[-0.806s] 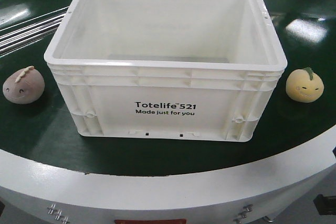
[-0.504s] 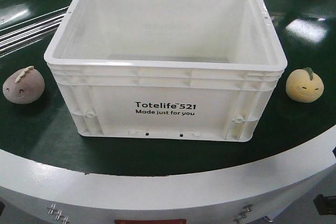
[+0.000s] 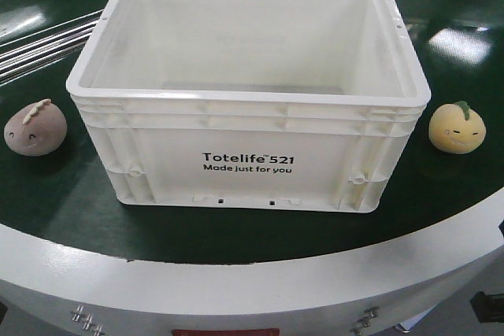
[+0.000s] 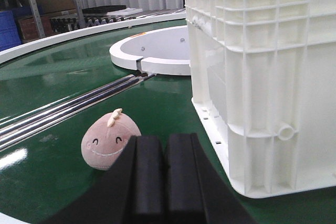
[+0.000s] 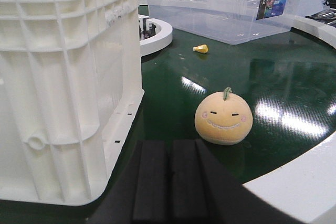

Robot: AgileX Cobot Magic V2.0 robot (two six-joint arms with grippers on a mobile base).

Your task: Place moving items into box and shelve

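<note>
Box: the large white rectangular plastic tote, printed "Totelife 521 Made just for you", stands open-topped in the middle of the green desk. Inside, only its bare white walls and floor show.
Pink toy: a round pinkish-brown plush toy with a smiling face sits on the desk off the tote's left end, outside it and not touching.
Yellow toy: a round yellow plush toy with a green leaf sits off the right end, also outside.
Left hand: the left hand has its black fingers pressed together, gripping nothing, and points toward the pink toy.
Right hand: the right hand is likewise closed and unladen, facing the yellow toy.
Behind: a clear lidded plastic bin; its contents cannot be made out.
</note>
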